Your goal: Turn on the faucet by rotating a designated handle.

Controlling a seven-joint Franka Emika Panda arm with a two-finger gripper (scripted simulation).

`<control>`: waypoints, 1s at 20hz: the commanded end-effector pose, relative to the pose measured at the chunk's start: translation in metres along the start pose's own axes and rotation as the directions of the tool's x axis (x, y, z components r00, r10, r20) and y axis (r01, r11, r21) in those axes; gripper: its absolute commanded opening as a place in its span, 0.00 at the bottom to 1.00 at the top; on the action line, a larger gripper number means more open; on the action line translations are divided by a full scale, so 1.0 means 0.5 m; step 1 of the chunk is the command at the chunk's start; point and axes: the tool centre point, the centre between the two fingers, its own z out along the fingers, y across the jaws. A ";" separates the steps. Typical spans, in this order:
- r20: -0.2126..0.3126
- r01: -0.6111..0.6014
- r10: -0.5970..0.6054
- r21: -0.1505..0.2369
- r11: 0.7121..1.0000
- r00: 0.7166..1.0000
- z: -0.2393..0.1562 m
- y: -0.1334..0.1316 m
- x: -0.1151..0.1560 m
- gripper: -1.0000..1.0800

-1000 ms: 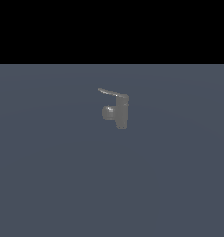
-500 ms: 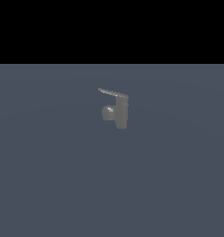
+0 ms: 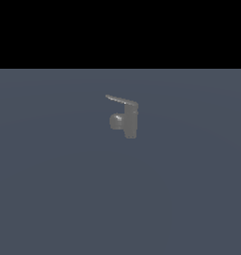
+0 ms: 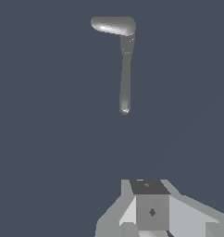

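The small grey faucet [image 3: 128, 121] stands alone on the flat blue-grey surface in the exterior view. Its thin handle [image 3: 120, 99] projects from the top toward that view's left, above the short rounded stub [image 3: 115, 121]. Seen from above in the wrist view, the faucet [image 4: 127, 33] has its spout [image 4: 125, 78] as a long narrow bar pointing toward my gripper [image 4: 148, 187]. The handle sticks out sideways. My gripper is well short of the spout's tip, and its fingers appear as one block with no gap, holding nothing. The arm is out of the exterior view.
A plain blue-grey floor [image 3: 58, 189] stretches all around the faucet, ending at a black band along the far side. No other object is in view.
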 end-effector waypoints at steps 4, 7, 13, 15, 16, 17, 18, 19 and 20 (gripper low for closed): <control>0.023 -0.129 0.128 0.048 0.991 0.992 0.011 -0.014 0.075 0.00; 0.042 -0.215 0.212 0.069 0.974 0.976 0.023 -0.022 0.124 0.00; 0.081 -0.387 0.381 0.092 0.917 0.921 0.057 -0.035 0.223 0.00; 0.093 -0.444 0.436 0.094 0.891 0.895 0.072 -0.039 0.255 0.00; 0.099 -0.472 0.463 0.094 0.877 0.881 0.080 -0.040 0.272 0.00; 0.104 -0.499 0.490 0.093 0.862 0.866 0.088 -0.042 0.288 0.00; 0.109 -0.526 0.516 0.091 0.846 0.849 0.097 -0.044 0.304 0.00; 0.113 -0.552 0.542 0.089 0.829 0.833 0.106 -0.045 0.320 0.00; 0.117 -0.578 0.568 0.087 0.811 0.815 0.115 -0.047 0.336 0.00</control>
